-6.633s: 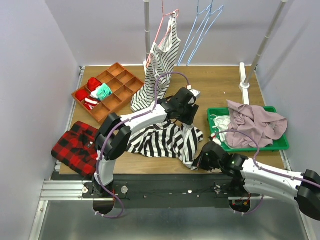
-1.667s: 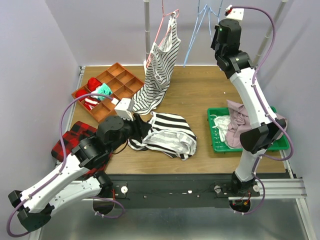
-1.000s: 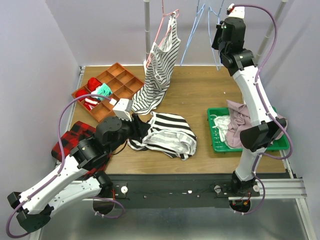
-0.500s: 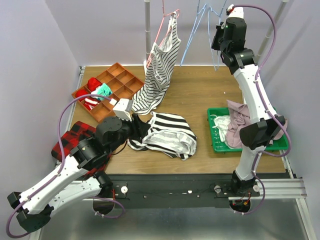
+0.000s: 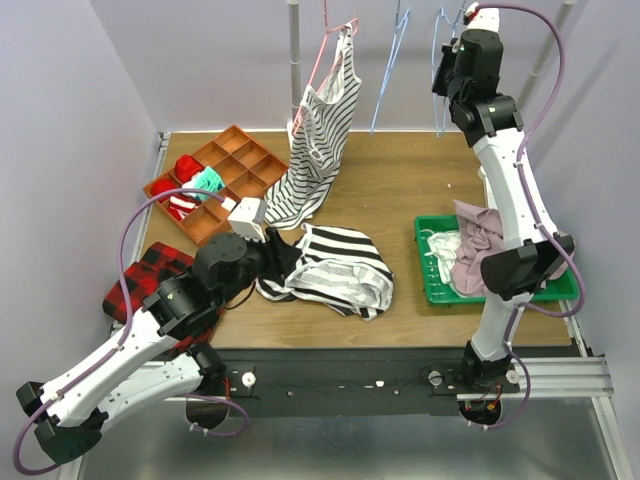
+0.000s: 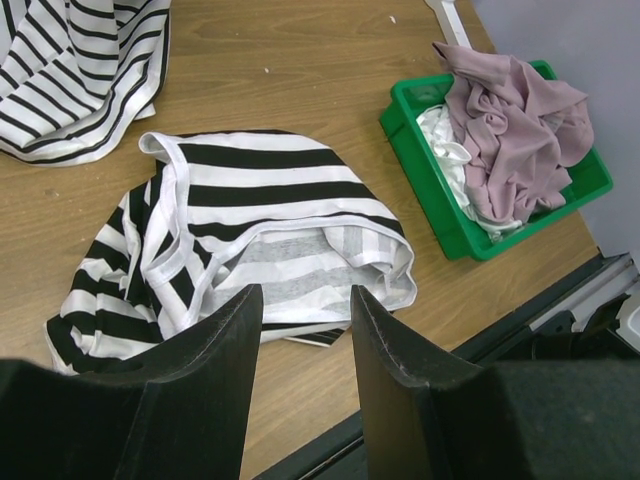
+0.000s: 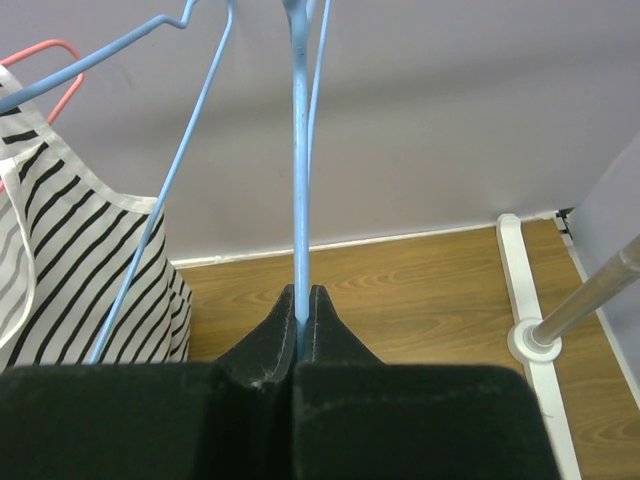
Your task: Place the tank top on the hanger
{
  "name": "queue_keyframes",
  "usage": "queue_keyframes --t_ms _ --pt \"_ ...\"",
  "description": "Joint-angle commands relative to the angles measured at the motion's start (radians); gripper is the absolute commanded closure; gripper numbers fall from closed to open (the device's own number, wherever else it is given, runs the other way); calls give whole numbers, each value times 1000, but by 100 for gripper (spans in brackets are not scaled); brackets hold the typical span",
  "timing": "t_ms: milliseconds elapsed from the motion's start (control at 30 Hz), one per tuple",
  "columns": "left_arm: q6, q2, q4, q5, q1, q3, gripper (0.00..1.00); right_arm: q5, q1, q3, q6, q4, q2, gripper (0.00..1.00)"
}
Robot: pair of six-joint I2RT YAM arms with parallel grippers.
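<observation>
The tank top (image 5: 335, 272) with wide black-and-white stripes lies crumpled on the table's middle, its straps to the left (image 6: 270, 225). My left gripper (image 6: 305, 300) hovers over its near edge, open, with nothing between the fingers; the overhead view shows that gripper (image 5: 283, 255) at the cloth's left side. High at the back, my right gripper (image 7: 302, 292) is shut on one wire of the light-blue hanger (image 7: 300, 150), which hangs from the rail. From above, the hanger (image 5: 439, 115) drops just left of the right gripper (image 5: 447, 78).
A second blue hanger (image 5: 388, 75) hangs to the left. A pink hanger carries a finer-striped top (image 5: 320, 140). An orange divided tray (image 5: 215, 180) sits back left, a red plaid shirt (image 5: 150, 290) front left, a green bin (image 5: 500, 296) with mauve cloth (image 5: 480, 240) right. Poles (image 5: 294, 60) stand behind.
My right gripper has moved far up and back and shut on the blue hanger wire, drawing that hanger away from the other blue one. The left arm has moved up and left; the tank top is still on the table.
</observation>
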Motion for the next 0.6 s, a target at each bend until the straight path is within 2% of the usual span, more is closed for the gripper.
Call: queue_keyframes --t_ms 0,133,267,567 --pt "-9 0 14 -32 -1 -18 50 25 -8 -22 -13 3 -80 99" --pt "-14 0 14 -55 -1 -22 50 20 -8 -97 -17 46 -130 99" --pt "-18 11 28 -60 -3 -32 49 0 -8 -80 -8 11 -138 99" --pt "-31 46 60 -98 8 -55 46 -46 -8 -266 61 10 -284 99"
